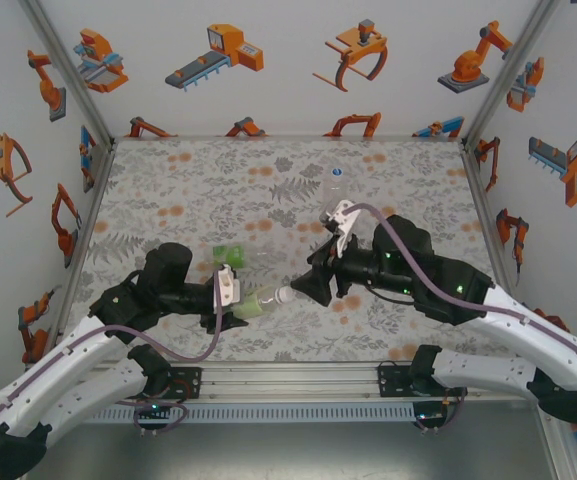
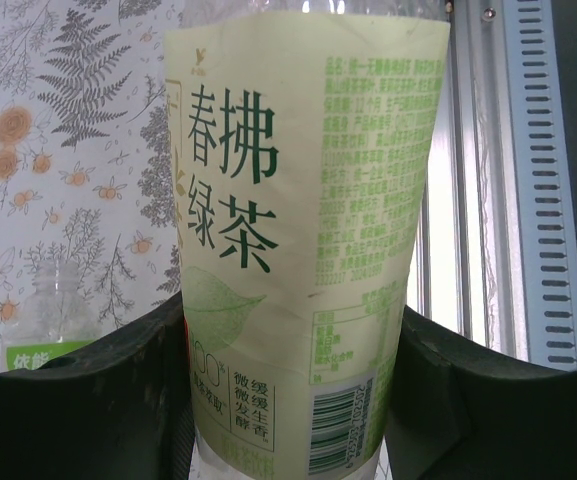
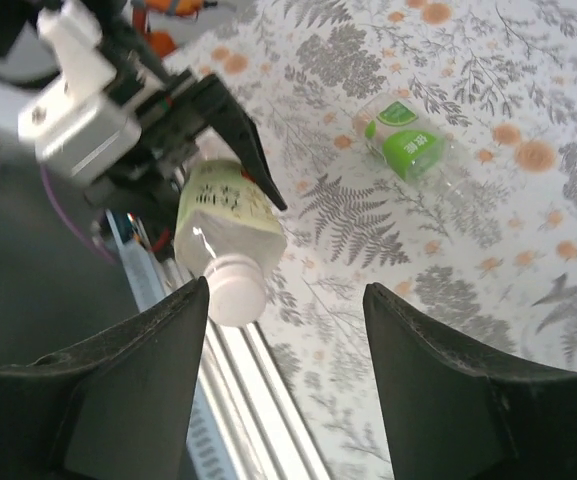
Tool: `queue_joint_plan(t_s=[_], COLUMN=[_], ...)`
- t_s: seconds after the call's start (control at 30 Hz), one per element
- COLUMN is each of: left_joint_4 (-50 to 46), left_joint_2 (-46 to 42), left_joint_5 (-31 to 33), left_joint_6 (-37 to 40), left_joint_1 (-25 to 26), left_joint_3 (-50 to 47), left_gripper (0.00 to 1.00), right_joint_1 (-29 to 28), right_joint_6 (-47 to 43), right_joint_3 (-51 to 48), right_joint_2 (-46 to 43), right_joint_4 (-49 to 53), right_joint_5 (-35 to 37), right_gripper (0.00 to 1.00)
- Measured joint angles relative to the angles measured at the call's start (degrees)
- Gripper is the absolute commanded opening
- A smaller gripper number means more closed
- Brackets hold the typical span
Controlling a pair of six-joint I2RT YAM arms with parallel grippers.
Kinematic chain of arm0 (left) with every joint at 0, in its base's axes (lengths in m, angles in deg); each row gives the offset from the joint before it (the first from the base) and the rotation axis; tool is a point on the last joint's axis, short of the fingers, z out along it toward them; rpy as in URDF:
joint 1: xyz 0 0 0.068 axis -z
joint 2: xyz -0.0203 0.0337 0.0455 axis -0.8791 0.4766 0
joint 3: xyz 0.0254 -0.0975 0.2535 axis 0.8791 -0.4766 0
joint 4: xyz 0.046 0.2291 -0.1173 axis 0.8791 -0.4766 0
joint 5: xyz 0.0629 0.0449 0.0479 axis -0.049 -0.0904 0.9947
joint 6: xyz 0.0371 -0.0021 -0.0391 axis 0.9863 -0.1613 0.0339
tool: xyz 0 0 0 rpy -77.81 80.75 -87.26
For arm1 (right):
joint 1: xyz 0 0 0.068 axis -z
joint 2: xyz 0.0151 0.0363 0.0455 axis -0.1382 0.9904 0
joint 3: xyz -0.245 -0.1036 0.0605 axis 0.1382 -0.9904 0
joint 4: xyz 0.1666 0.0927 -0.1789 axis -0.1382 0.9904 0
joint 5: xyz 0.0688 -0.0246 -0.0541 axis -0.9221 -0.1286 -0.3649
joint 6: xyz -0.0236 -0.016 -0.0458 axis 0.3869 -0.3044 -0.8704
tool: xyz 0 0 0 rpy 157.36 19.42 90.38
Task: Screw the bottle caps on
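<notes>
Jaws of the left gripper (image 2: 288, 350) clamp the pale-label bottle (image 2: 308, 200) mid-frame. The right gripper (image 3: 286, 340) stands open, holding nothing, with the cap (image 3: 236, 290) at centre left.

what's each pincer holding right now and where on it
Left pincer grips the clear plastic bottle with pale yellow-green label around its labelled body. Right pincer is open, holding nothing.
</notes>
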Motion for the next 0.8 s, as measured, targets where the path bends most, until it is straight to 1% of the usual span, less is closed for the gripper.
queue_joint_plan(t_s=[0.13,0.27,0.5,0.8], left_joint_4=[0.0,0.0,0.0,0.0], left_joint_2=[-0.3,-0.6,-1.4,-1.3], left_joint_5=[-0.4,-1.0,-1.5,-1.7], left_joint_6=[0.2,0.3,0.4,0.5], left_joint_1=[0.0,0.0,0.3,0.7], left_joint_3=[0.0,0.0,0.0,0.0], left_gripper=[0.00,0.00,0.00,0.00], right_joint_1=[0.0,0.0,0.0,0.0], right_joint_6=[-12.0,-20.1,-26.8,-33.1], right_joint_3=[0.9,0.9,0.7,-2.6], right_joint_2=[0.5,0.8,0.6,-1.8], right_joint_4=[3.0,4.4,4.0,2.2], right_joint_5=[-5.8,-9.9,-12.6,-16.7], right_gripper=[0.54,0.54,0.55,0.55])
